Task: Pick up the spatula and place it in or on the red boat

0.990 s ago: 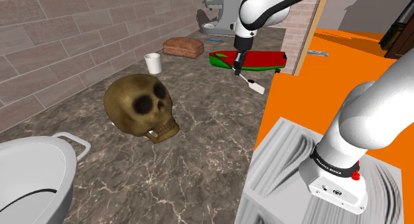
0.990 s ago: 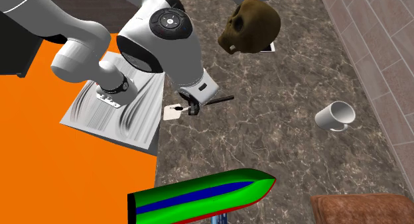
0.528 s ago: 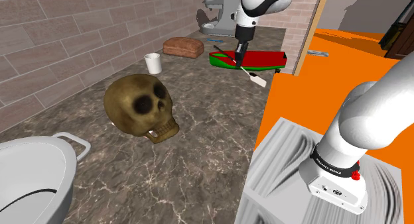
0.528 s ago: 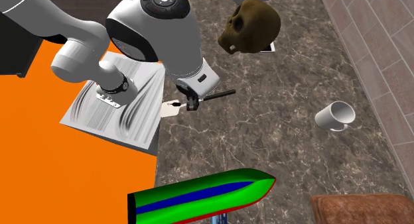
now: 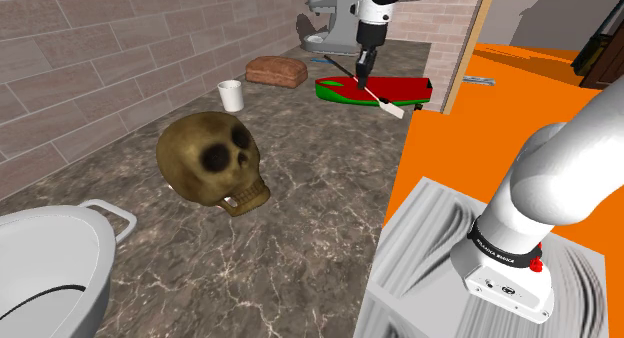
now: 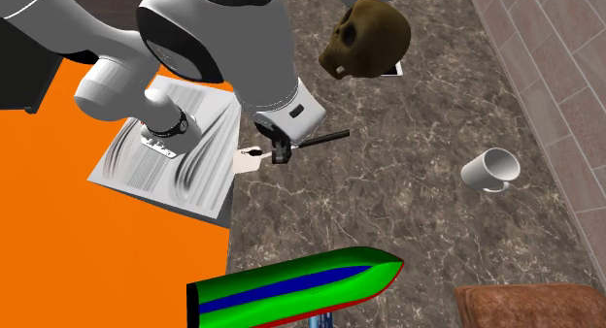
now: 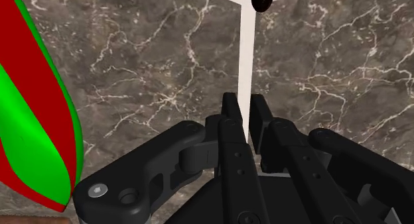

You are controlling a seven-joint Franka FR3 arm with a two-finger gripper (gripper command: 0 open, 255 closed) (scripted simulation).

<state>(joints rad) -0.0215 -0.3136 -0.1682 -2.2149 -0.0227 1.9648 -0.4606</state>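
Skull (image 5: 212, 164) is sitting closest to your stand (image 5: 440, 248) on the dark stone counter (image 5: 300, 196), and the white cup (image 5: 231, 94) is sitting a bit farther back. Past them, your gripper (image 5: 362, 68) is squeezing the thin white spatula (image 5: 385, 102), so the spatula is hanging in the air, off the counter. You are moving it: a moment ago it was lower, and now it is riding a little higher. Farthest back, that red boat with the green rim is waiting. In the wrist view it is lying off to one side of the spatula, not under it, so I think you are needing to keep carrying before letting go.
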